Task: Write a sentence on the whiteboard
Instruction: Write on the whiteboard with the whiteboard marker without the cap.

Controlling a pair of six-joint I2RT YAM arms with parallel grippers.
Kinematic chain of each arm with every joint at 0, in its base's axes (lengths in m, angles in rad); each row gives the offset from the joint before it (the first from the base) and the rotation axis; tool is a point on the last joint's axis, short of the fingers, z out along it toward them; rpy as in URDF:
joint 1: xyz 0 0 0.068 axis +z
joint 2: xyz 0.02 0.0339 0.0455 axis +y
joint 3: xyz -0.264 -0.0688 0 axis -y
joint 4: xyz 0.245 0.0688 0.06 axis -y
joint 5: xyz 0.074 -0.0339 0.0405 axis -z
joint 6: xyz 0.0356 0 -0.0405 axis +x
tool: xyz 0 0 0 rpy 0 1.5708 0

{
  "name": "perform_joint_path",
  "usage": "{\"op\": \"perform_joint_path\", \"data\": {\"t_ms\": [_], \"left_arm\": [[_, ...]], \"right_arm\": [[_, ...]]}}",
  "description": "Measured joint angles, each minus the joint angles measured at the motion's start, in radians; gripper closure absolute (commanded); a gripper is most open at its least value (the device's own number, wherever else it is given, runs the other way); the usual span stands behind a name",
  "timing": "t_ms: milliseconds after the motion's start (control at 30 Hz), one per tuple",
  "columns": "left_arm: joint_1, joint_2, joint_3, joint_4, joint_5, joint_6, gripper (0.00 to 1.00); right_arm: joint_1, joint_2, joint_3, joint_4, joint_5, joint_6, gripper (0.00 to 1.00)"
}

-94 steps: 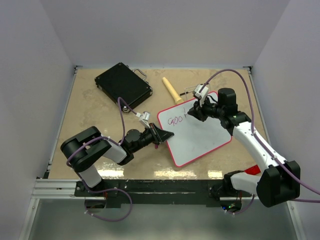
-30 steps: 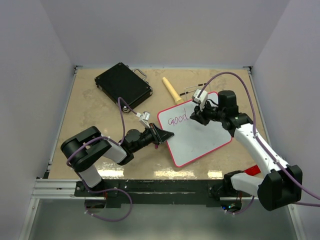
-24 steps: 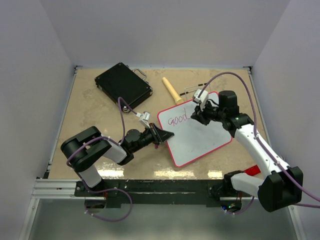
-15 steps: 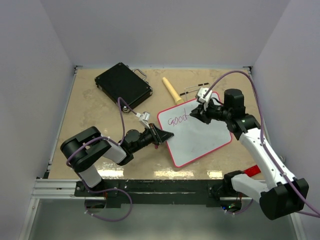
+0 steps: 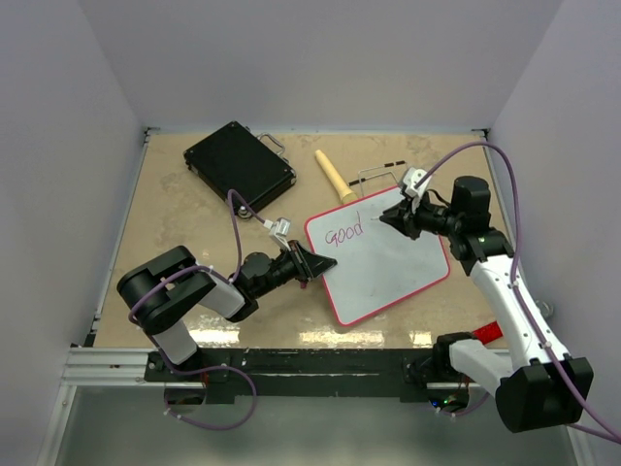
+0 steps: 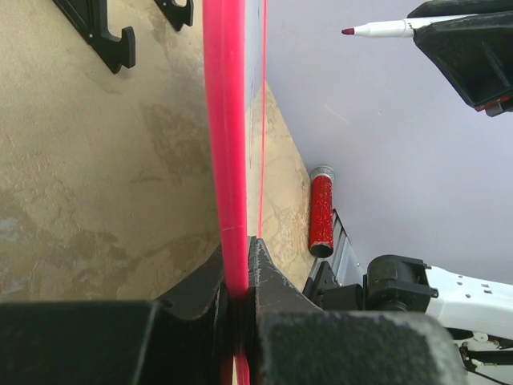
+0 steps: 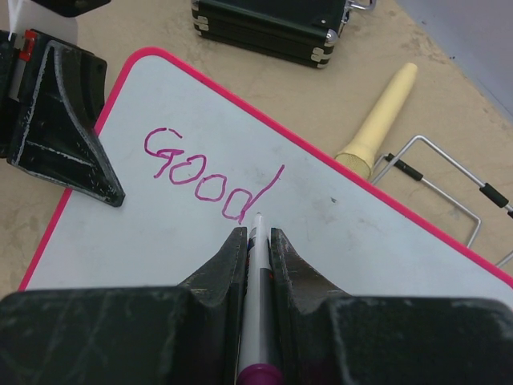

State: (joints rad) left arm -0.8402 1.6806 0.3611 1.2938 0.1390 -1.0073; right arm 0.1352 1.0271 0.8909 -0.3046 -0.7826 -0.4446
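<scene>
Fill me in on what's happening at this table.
The left gripper is clamped on the left rim of the whiteboard, holding it in place. The right gripper is shut on a marker, with the tip just past the last letter written. Only the word "Good" is on the board, in pink-purple. The rest of the sentence is not yet written.
</scene>
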Motion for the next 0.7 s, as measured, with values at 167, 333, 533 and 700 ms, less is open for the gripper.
{"op": "perform_joint_path", "data": {"t_ms": [167,333,533,700], "left_arm": [[0.000,0.000,0.000,0.000,0.002,0.003,1.00],[0.000,0.000,0.000,0.002,0.004,0.005,1.00],[0.000,0.000,0.000,0.002,0.004,0.006,1.00],[0.000,0.000,0.000,0.002,0.005,0.006,1.00]], "right_arm": [[-0.004,0.000,-0.016,0.017,-0.003,0.014,1.00],[-0.006,0.000,-0.027,0.035,-0.003,0.019,1.00],[-0.006,0.000,-0.034,0.044,-0.003,0.025,1.00],[-0.007,0.000,-0.048,0.068,0.006,0.027,1.00]]}}
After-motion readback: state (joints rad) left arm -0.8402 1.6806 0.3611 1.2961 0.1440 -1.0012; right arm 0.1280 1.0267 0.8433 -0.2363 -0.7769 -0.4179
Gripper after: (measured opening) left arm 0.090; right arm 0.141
